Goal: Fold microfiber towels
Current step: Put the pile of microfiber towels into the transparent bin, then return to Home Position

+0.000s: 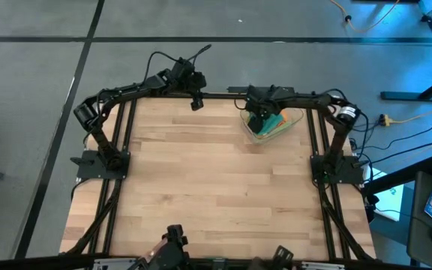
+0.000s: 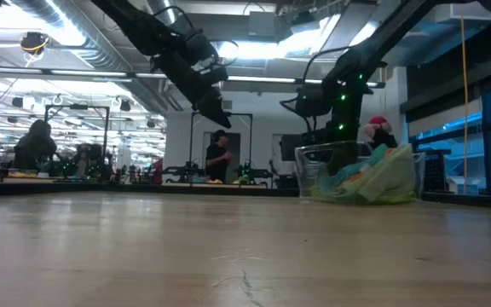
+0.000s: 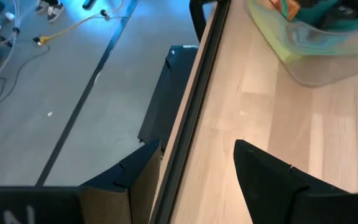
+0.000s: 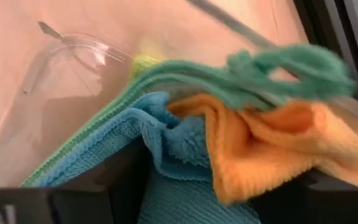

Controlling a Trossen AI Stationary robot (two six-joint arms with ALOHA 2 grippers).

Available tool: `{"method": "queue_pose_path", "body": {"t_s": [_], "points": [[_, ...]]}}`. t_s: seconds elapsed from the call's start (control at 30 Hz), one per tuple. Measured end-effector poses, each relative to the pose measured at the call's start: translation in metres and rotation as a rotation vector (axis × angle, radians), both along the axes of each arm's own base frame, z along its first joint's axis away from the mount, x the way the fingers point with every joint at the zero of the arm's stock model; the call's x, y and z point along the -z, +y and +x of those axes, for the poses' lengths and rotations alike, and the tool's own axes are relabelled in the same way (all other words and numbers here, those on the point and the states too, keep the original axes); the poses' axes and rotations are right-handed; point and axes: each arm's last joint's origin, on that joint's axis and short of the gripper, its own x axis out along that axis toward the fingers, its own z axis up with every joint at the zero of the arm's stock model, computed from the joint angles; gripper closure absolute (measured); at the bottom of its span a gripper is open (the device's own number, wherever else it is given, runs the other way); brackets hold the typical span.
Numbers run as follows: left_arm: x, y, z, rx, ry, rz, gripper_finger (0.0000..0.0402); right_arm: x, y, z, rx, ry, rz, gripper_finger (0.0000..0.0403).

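The towels (image 1: 274, 122) (teal, orange, green) lie bunched in the clear bin (image 1: 292, 118) at the worktop's (image 1: 216, 187) far edge, right of centre; the right hand (image 1: 258, 118) is down inside the bin, fingers spread over teal and orange cloth, nothing gripped; the left hand (image 1: 196, 103) hangs over the far edge, fingers wide, holding nothing; the worktop's whole near stretch lies bare

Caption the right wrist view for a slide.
Right claw open over teal towel and orange towel in the clear bin.
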Motion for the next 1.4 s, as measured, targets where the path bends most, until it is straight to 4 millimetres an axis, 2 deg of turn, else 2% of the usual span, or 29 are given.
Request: {"method": "queue_pose_path", "body": {"t_s": [0.07,0.23,0.37,0.43,0.57,0.7,0.87,1.0,1.1,1.27,1.4], "points": [[-0.001,0.000,0.001,0.001,-0.007,0.007,0.0207,-0.011,0.006,-0.004,0.015,0.017,-0.006,0.0160],[-0.005,0.000,0.000,-0.002,-0.020,0.019,0.0207,-0.068,0.023,-0.022,0.112,-0.004,-0.052,0.0159],[-0.005,0.000,-0.001,-0.008,-0.017,0.015,0.0207,-0.096,0.038,-0.043,0.189,-0.019,-0.041,0.0159],[-0.004,0.000,-0.001,-0.009,-0.017,0.014,0.0207,-0.102,0.044,-0.053,0.224,-0.012,-0.044,0.0159],[-0.004,0.000,-0.001,-0.009,-0.017,0.014,0.0207,-0.093,0.051,-0.066,0.275,0.009,-0.038,0.0159],[-0.004,0.000,-0.001,-0.009,-0.017,0.014,0.0207,-0.065,0.059,-0.080,0.340,0.103,0.063,0.0159],[-0.004,0.000,-0.001,-0.009,-0.017,0.013,0.0207,-0.035,0.070,-0.099,0.415,0.220,0.065,0.0159],[-0.004,0.000,-0.001,-0.009,-0.017,0.014,0.0207,-0.015,0.072,-0.102,0.416,0.188,0.028,0.0159],[-0.005,0.001,0.000,-0.009,-0.028,0.023,0.0207,-0.015,0.071,-0.101,0.424,0.173,0.017,0.0159],[-0.007,0.001,0.001,-0.009,-0.043,0.036,0.0207,-0.038,0.062,-0.088,0.381,0.104,-0.025,0.0160],[-0.007,0.001,0.001,-0.009,-0.042,0.035,0.0207,-0.044,0.054,-0.073,0.333,-0.044,-0.009,0.0160]]}}
